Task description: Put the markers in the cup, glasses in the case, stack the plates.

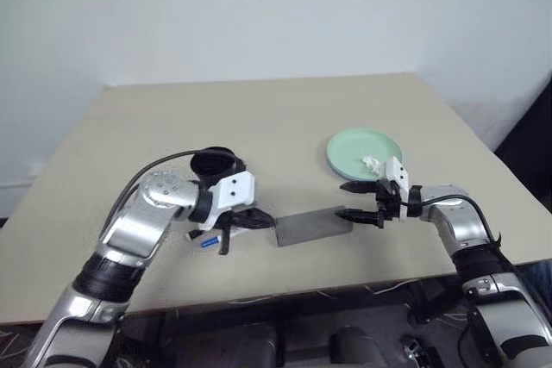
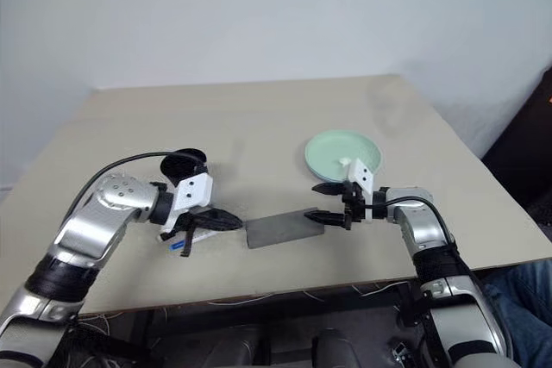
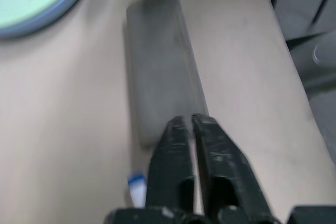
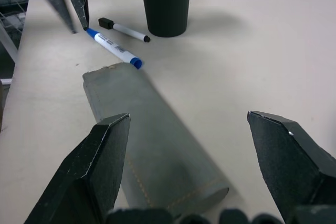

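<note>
On the left, the left tool (image 1: 231,228) is almost closed and empty beside two markers (image 4: 113,48) lying on the surface (image 1: 259,118) near the black cup (image 4: 166,1). In the middle lies the closed grey case (image 1: 312,226); the right tool (image 1: 354,200) stands open at its end, before the stacked plates (image 1: 362,151). The markers seem to be the step in hand, so the left tool must open and take one.

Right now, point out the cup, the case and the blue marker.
cup (image 4: 167,1): right wrist view, on its black side wall.
case (image 4: 152,140): right wrist view, middle of its grey top.
blue marker (image 4: 113,48): right wrist view, on the white barrel between its blue ends.
</note>
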Tool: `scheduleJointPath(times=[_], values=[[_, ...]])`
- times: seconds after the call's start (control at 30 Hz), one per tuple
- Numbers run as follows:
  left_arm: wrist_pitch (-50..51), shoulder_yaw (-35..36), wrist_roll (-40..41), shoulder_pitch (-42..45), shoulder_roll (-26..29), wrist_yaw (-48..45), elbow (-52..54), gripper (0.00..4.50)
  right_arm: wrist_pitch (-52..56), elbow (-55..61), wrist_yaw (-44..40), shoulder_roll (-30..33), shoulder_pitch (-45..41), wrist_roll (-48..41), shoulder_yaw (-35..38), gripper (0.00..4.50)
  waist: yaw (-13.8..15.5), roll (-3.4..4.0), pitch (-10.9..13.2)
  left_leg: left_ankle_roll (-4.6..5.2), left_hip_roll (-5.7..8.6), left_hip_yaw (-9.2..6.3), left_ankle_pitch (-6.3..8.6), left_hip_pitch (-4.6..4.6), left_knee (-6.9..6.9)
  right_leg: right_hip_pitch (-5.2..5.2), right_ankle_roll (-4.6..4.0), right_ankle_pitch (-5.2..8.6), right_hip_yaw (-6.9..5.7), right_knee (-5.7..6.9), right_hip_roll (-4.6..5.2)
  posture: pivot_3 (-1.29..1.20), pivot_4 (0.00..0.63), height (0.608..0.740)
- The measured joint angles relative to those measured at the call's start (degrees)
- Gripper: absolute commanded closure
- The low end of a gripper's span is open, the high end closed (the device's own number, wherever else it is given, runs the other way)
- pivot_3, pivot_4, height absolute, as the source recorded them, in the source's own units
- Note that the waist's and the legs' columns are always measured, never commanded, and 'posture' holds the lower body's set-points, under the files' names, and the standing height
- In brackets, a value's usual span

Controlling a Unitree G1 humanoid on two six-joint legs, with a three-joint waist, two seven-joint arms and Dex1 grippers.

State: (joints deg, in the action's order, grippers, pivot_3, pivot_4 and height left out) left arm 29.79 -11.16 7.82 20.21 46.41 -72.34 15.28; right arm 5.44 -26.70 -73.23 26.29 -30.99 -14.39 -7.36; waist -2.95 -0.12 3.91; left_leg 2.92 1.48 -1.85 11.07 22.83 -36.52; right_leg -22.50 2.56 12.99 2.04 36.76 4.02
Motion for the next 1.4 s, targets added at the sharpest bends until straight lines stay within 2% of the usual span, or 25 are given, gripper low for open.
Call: scheduleJointPath(times=[0.07,0.33,0.4,0.63,0.87,1.2,1.4], values=[[2.4,1.5,0.0,-2.3,1.4,2.2,2.7,2.53,-0.8,-0.9,0.2,0.0,0.0,0.2,0.0,0.62,0.1,0.00,0.0,-0.01,0.00,-0.07,0.00,0.02,0.02,-0.01,-0.01,0.00,-0.02,-0.02,0.05,0.00,0.000,0.738],[8.7,2.4,-2.5,-5.5,4.3,11.7,6.6,2.53,-2.6,-3.2,0.6,-0.5,-0.2,1.3,0.0,0.62,0.2,0.00,0.0,-0.03,-0.01,-0.08,0.00,-0.01,0.28,-0.13,-0.02,0.00,0.00,-0.03,-0.03,0.00,0.000,0.738],[8.8,1.5,-3.4,-5.5,6.0,12.1,6.2,2.53,-3.3,-4.1,0.7,-0.9,-0.4,1.6,0.0,0.62,0.2,0.02,0.0,-0.03,-0.01,0.00,0.00,-0.02,0.35,-0.16,-0.02,0.00,0.02,-0.03,-0.06,0.00,0.000,0.738],[14.5,0.0,-2.6,-1.4,6.7,12.1,4.0,2.53,-5.3,-5.6,1.9,-2.5,-1.1,2.5,-0.3,0.62,0.2,0.00,0.0,-0.03,0.01,0.04,0.00,-0.03,0.35,-0.14,-0.01,0.01,0.00,-0.04,-0.06,0.00,0.000,0.738],[23.1,-6.1,-2.8,0.9,11.2,10.9,4.1,2.53,-5.5,-6.3,2.2,-2.5,-1.1,2.7,-0.3,0.62,0.0,0.00,0.0,-0.03,0.01,0.06,0.00,-0.04,0.38,-0.14,0.00,0.01,0.01,-0.04,-0.10,0.00,0.000,0.738],[26.3,-10.8,-2.9,3.0,10.7,12.5,3.6,2.53,-5.5,-6.4,2.4,-2.8,-1.0,2.9,-0.4,0.62,0.0,0.00,0.0,-0.03,0.01,0.03,0.00,-0.05,0.37,-0.13,-0.01,0.01,0.01,-0.04,-0.07,0.00,0.000,0.738],[25.1,-13.8,-4.1,5.4,8.9,13.0,-0.5,2.53,-5.3,-6.3,2.6,-2.8,-0.3,2.9,-0.4,0.62,0.0,-0.01,0.0,-0.03,0.02,0.05,0.00,-0.04,0.37,-0.12,-0.01,0.01,0.01,-0.05,-0.09,0.00,0.000,0.738]])
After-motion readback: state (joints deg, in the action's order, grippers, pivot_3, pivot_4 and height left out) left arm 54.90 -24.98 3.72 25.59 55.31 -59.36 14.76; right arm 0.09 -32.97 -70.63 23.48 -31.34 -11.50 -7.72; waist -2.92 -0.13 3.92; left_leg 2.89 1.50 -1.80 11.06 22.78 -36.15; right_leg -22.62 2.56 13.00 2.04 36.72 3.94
